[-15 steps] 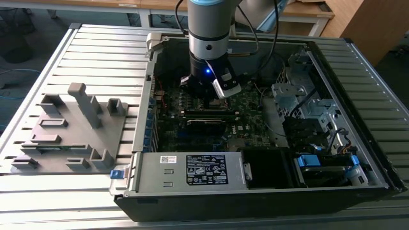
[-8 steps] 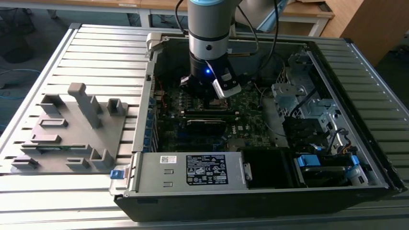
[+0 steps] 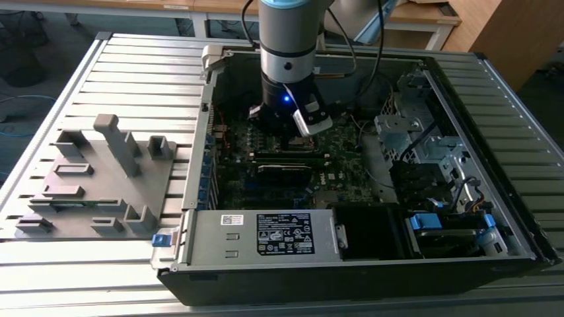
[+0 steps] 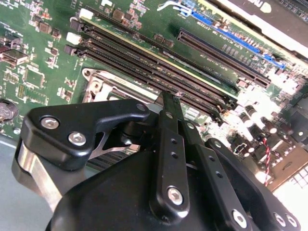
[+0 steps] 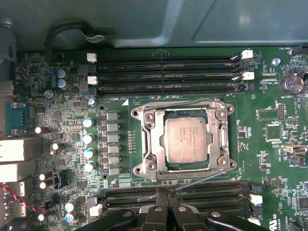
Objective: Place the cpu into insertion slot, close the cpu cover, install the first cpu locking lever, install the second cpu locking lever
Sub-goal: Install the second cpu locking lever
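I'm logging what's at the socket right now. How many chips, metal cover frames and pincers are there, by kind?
cpu: 1
cpu cover: 1
pincer: 1
Total: 3

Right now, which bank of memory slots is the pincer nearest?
The bank directly against the pincer tips in the first wrist view, not the white-clipped bank beyond the cpu.
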You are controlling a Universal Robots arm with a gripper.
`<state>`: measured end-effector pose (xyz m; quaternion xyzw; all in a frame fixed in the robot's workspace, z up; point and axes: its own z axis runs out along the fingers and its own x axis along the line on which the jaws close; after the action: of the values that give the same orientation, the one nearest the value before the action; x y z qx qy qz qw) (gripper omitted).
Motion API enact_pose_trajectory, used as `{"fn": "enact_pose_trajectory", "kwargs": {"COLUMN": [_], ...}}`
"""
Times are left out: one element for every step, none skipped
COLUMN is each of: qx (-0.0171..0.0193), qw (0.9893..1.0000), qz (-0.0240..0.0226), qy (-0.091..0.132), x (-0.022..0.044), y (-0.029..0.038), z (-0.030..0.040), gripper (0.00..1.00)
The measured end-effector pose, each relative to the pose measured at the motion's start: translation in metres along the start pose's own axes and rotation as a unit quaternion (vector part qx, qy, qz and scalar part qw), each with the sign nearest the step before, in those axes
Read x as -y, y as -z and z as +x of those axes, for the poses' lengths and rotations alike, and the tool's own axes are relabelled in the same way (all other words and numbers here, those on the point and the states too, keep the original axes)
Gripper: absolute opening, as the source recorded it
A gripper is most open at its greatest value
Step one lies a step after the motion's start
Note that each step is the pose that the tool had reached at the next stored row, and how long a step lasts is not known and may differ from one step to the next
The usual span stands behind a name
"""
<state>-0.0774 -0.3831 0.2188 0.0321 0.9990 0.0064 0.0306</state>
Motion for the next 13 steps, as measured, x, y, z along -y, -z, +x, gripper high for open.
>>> {"fn": "enact_pose_trajectory", "kwargs": {"qx": [0.0,0.0,0.0,-0.0001,0.0,0.0,-0.0001,-0.0001,-0.0001,0.0,0.0,0.0,0.0], "qw": [1.0,1.0,1.0,1.0,1.0,1.0,1.0,1.0,1.0,1.0,1.0,1.0,1.0], "qz": [0.0,0.0001,0.0001,0.0001,0.0002,0.0002,0.0002,0.0002,0.0002,0.0001,0.0001,0.0001,0.0002], "qy": [0.0,0.0,0.0,0.0,0.0,0.0,0.0,0.0,0.0,0.0,0.0,0.0,0.0], "x": [0.0,0.0,0.0,0.0,0.0001,0.0001,0.0001,0.0001,0.0002,0.0001,0.0002,0.0003,0.0004], "y": [-0.0004,-0.0007,-0.0011,-0.0016,-0.0019,-0.0022,-0.0023,-0.0025,-0.0025,-0.0026,-0.0026,-0.0026,-0.0025], "z": [0.0,0.0,0.0001,0.0001,0.0003,0.0006,0.001,0.0013,0.0017,0.0021,0.0026,0.0034,0.0043], "gripper": [0.1,0.1,0.1,0.1,0.1,0.1,0.1,0.1,0.1,0.1,0.1,0.1,0.1]}}
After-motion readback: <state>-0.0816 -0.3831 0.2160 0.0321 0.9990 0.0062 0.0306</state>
